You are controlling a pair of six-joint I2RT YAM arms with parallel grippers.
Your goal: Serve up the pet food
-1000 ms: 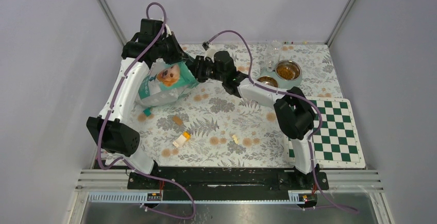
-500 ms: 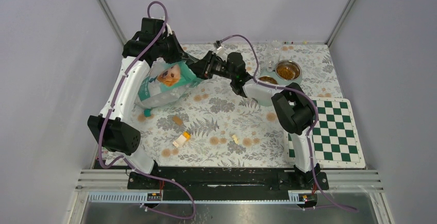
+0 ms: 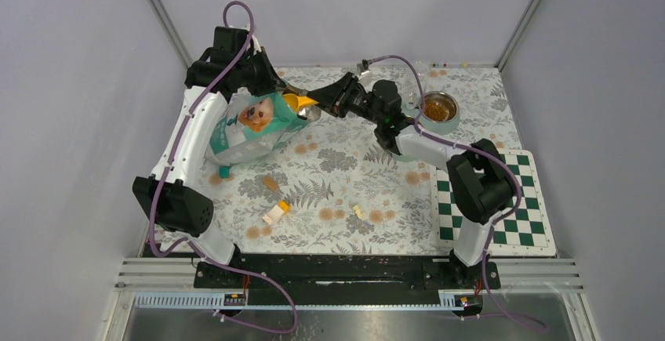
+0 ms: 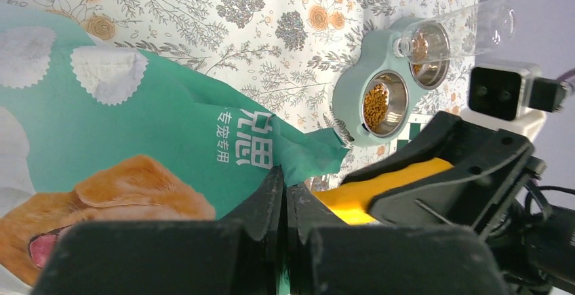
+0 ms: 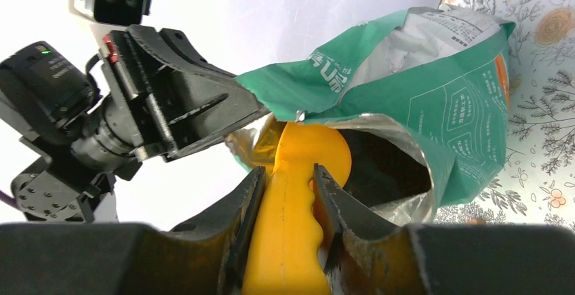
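A teal bag [image 3: 249, 127] with a golden retriever picture lies tilted at the back left of the floral mat. My left gripper [image 3: 269, 88] is shut on the bag's top edge [image 4: 308, 152], holding its mouth open. My right gripper [image 3: 328, 99] is shut on the handle of a yellow scoop [image 5: 296, 200]. The scoop's bowl [image 3: 300, 103] sits at the bag's mouth [image 5: 386, 163], whose inside is dark. Pet food [image 3: 437, 107] fills the right bowl of a pale green twin feeder [image 4: 349, 98]. The other bowl [image 4: 375, 103] also holds kibble.
A clear plastic bottle [image 4: 461, 27] stands in the feeder at the back right. A green and white chessboard [image 3: 506, 200] covers the right front. Small toy blocks [image 3: 275, 213] lie on the mat's middle, with one [image 3: 357, 211] further right and a teal one [image 3: 224, 172] by the bag.
My right arm has drawn back to the right, pulling the yellow scoop out to the bag's mouth where it now shows. The left gripper and bag have stayed put.
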